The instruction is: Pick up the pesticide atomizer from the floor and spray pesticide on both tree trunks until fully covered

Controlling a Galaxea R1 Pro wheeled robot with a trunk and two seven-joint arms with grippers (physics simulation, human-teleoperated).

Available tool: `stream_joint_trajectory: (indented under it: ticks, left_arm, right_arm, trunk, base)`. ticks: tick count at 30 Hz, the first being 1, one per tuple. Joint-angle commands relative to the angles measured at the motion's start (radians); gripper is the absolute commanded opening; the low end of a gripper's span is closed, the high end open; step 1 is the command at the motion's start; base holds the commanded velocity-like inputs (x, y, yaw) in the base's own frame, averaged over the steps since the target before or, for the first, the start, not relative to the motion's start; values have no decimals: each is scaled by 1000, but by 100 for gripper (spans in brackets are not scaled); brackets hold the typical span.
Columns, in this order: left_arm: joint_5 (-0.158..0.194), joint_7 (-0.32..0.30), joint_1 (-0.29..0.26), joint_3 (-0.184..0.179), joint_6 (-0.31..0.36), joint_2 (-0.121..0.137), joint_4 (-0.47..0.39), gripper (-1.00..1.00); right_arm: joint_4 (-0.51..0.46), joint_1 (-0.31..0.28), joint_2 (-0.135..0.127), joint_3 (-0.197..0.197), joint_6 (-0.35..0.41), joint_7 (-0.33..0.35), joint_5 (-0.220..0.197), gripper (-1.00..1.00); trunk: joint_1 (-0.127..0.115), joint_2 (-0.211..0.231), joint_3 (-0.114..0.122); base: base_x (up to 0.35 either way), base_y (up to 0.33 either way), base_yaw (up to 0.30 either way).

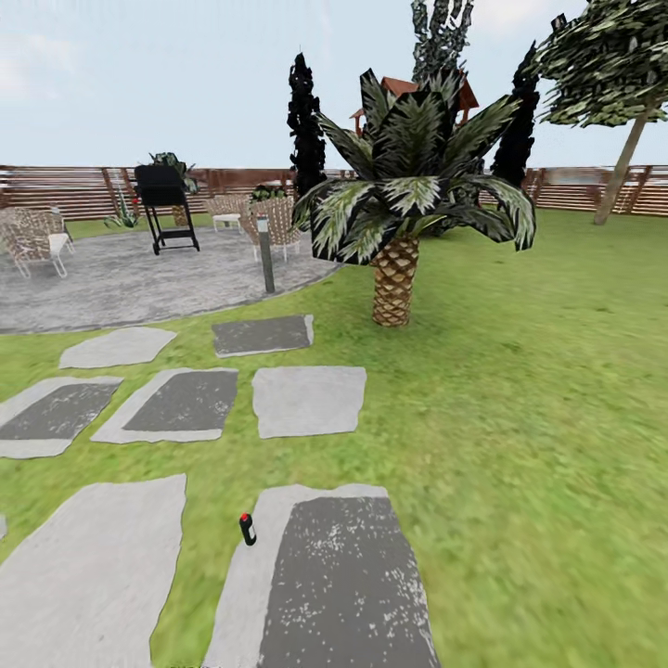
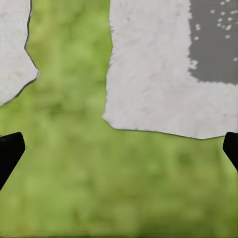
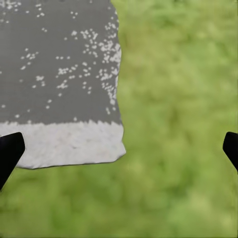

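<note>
With both claws spread wide and nothing gripped, the small pesticide atomizer (image 1: 248,529), stood on the left edge of a stepping stone (image 1: 334,575), could be toppled by a careless reach.

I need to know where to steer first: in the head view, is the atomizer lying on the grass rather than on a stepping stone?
No: the atomizer stands on the pale left edge of the nearest stepping stone.

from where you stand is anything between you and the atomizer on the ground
Nothing visible: the atomizer stands upright on the left edge of the nearest stepping stone, with only lawn and flat stone before it. The palm stands well beyond.
</note>
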Motion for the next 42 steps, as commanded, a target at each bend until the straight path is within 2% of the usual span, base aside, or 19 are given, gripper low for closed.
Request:
stream_joint_trajectory:
  ticks: [1,31,42]
  left_arm:
    - [0,0,0,0,0,0,0,100]
    - [2,0,0,0,0,0,-1,100]
    - [2,0,0,0,0,0,-1,100]
  right_arm:
    - [0,0,0,0,0,0,0,100]
    - [0,0,0,0,0,0,0,100]
    - [0,0,0,1,0,0,0,100]
  trunk:
    - [0,0,0]
    - [0,0,0]
    - [0,0,0]
  base:
    - [85,-16,277]
    - [221,-151,277]
    - [33,-19,277]
